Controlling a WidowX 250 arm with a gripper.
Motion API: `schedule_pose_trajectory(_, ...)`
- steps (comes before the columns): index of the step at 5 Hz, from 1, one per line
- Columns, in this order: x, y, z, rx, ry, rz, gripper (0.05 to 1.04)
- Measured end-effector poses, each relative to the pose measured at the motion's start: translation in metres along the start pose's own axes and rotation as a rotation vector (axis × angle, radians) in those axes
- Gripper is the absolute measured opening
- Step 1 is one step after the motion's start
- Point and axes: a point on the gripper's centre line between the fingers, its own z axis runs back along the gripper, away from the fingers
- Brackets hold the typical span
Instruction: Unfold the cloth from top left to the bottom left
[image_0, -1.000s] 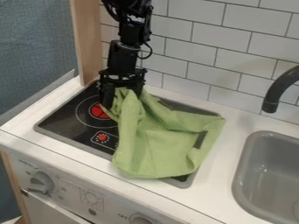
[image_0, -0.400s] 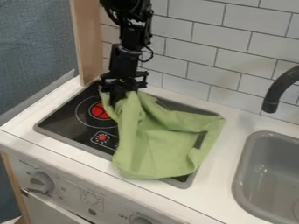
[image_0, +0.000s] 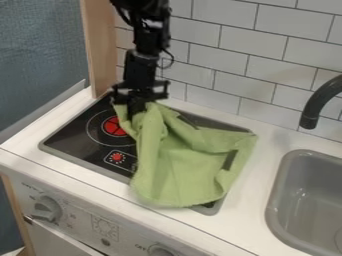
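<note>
The gripper (image_0: 135, 109) hangs at the back left of the stove, shut on the bunched top-left part of the green cloth. From there the cloth (image_0: 184, 165) spreads toward the front and right over the black stove top (image_0: 83, 142), with a long raised fold down its left side. Its front edge lies over the stove's front rim. A dark strip of stove shows by the cloth's right side.
A grey sink (image_0: 314, 195) and a black faucet (image_0: 319, 102) are on the right. Behind the counter stands a white tiled wall (image_0: 250, 72), with a wooden post (image_0: 101, 45) at the back left. Knobs (image_0: 47, 209) line the front panel.
The gripper's fingers have come together on the cloth's top-left part. Since then the gripper has shifted slightly left, and the cloth's front edge has moved a little.
</note>
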Motion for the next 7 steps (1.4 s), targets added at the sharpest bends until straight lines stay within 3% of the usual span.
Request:
schedule_pose_trajectory(1, 0.007, 0.009, 0.021, -0.063, 0.011, -0.071, 0.064)
schedule_pose_trajectory(3, 0.024, 0.023, 0.049, -0.18, 0.089, -0.329, 0.064)
schedule_pose_trajectory(4, 0.026, 0.024, 0.061, -0.226, 0.101, -0.493, 0.064)
schedule_pose_trajectory(5, 0.031, 0.036, 0.055, -0.231, 0.115, -0.578, 0.064)
schedule_pose_trajectory(7, 0.036, 0.085, 0.008, -0.208, 0.192, -0.598, 0.064)
